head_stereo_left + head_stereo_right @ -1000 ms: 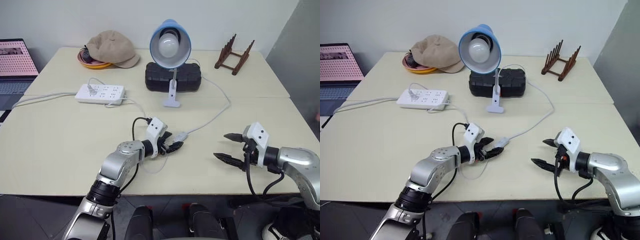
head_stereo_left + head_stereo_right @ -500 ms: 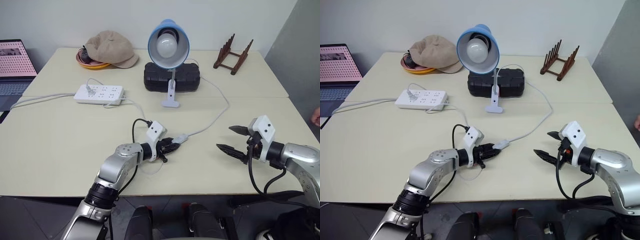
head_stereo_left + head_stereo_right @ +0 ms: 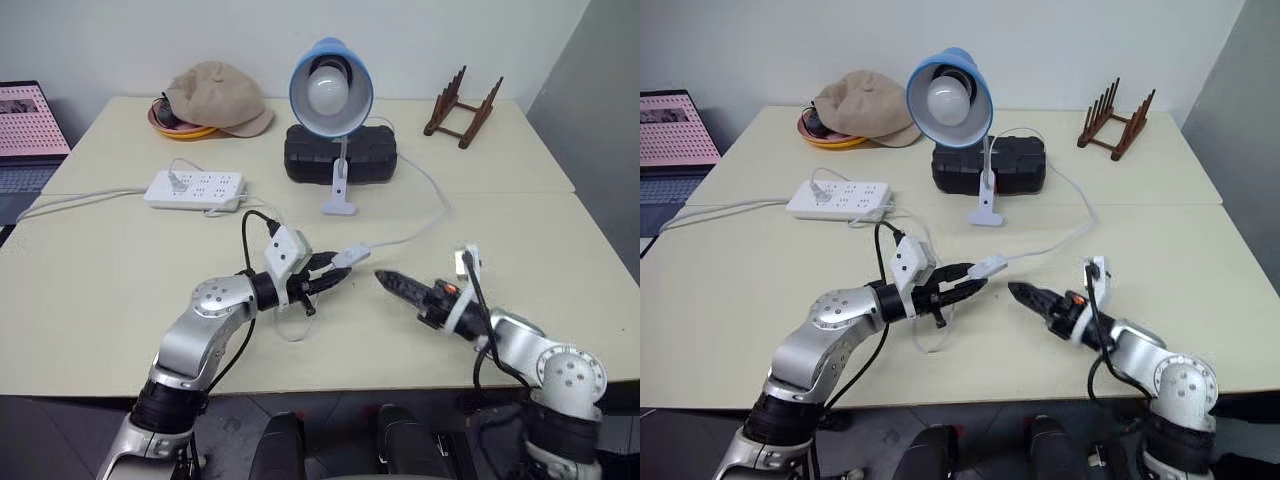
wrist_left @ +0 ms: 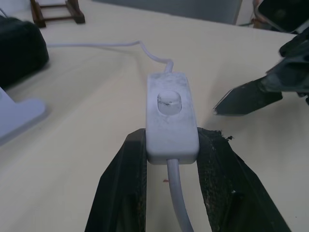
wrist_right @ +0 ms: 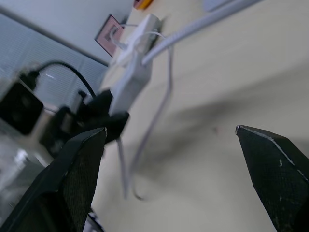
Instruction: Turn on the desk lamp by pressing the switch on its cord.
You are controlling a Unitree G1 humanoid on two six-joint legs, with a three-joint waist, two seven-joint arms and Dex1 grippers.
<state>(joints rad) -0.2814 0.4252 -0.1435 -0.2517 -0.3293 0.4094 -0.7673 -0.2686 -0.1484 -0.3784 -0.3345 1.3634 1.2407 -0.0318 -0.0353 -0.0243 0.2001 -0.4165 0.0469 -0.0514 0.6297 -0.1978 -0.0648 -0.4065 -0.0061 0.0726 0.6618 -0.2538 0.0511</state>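
The desk lamp, with a light-blue shade and a white bulb that looks unlit, stands at the middle back of the table. Its thin white cord curves round on the right and comes forward to the switch, a small white block with a round button on top. My left gripper is shut on the switch's sides and holds it a little above the table. My right gripper is open, its fingers spread wide. It points left at the switch from a short gap away.
A white power strip lies at the back left with its cable running off left. A black case stands behind the lamp base. There is a beige cap on an orange dish, a wooden rack at the back right, and a laptop at the far left.
My left gripper closed on the switch and lifted it up off the table. My right gripper rolled over and swung left, close to the switch.
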